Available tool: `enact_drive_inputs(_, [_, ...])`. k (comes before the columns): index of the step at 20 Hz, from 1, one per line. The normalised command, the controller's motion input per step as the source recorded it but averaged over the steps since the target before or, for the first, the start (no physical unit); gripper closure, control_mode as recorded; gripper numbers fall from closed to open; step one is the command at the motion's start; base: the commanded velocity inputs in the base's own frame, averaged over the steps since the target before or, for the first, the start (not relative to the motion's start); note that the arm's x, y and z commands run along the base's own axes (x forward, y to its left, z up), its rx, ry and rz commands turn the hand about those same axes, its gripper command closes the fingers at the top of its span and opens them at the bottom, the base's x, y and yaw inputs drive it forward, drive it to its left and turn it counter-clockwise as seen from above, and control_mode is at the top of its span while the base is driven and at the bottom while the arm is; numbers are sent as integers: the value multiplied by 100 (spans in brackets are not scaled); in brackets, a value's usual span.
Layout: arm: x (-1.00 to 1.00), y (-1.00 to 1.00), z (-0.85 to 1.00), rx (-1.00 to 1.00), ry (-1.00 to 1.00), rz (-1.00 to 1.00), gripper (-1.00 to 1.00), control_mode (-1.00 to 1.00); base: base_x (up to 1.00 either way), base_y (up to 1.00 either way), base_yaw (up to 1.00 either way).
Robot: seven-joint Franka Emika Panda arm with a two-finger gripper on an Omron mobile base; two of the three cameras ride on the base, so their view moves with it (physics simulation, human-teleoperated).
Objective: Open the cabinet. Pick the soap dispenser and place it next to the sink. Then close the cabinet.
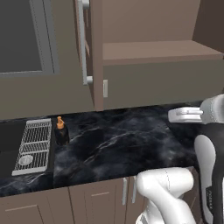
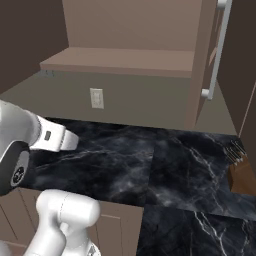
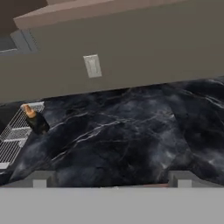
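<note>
Open bench, cabinet (image 1: 153,52) doors ajar
One soap dispenser (image 1: 61,130) stands at the sink (image 1: 33,146) edge; released claw (image 3: 112,181) hovers apart.

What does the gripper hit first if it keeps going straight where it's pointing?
Probably the black marble countertop: the gripper, jaws open, aims down across bare counter. The soap dispenser sits off to one side, likely missed.

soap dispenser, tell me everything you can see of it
The soap dispenser is a small squat black bottle with an orange pump top. It stands upright on the dark marbled counter, right beside the pale grid rack at the sink's edge; whether it touches the rack cannot be told. Nothing grips it. In the hand view it appears tilted only because that camera is rolled. It looks like glossy plastic.
</note>
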Motion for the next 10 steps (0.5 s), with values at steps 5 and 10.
enact_drive_inputs(5, [-100, 15, 65, -10, -1, -15, -100, -100, 0, 0, 0])
enact_drive_inputs(10, [-94, 56, 49, -18, -3, -14, -100, -100, 0, 0, 0])
